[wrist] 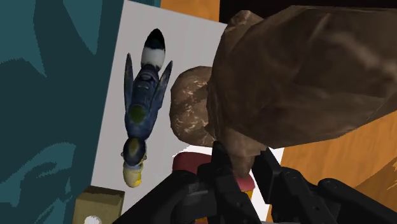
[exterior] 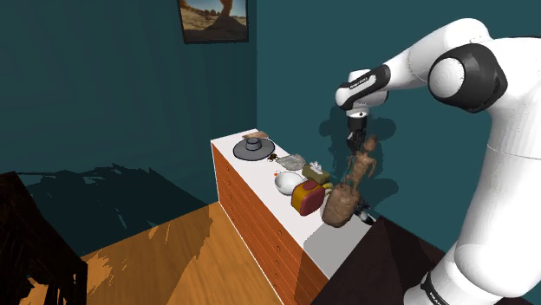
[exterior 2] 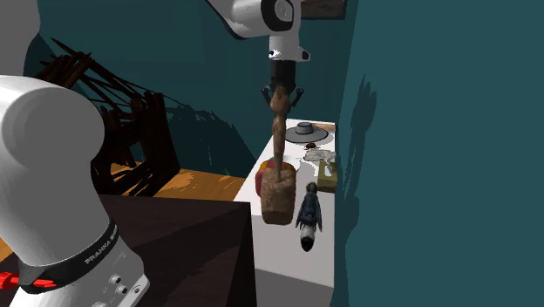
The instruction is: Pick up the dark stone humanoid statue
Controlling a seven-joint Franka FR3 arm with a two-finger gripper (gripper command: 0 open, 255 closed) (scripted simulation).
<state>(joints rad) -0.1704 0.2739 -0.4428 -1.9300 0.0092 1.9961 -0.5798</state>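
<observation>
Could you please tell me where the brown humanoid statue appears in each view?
Shoulder view: the brown rough-textured humanoid statue is right of centre, clasped by the black tool.
Second exterior view: centre, under the arm.
Wrist view: looming right before the tool.
Shared landmark: the white cabinet top.

The white arm (exterior: 490, 199) rises from the stand at the shoulder view's lower right. It bends at a dark-jointed elbow (exterior: 469, 78) near the top edge and reaches out to that view's left. At its end the wrist turns straight down, so the black hand (exterior: 355, 146) points downward. Its two fingers (wrist: 222, 167) are closed around the top of the brown humanoid statue (exterior: 355, 178), which hangs upright beneath the hand.
</observation>
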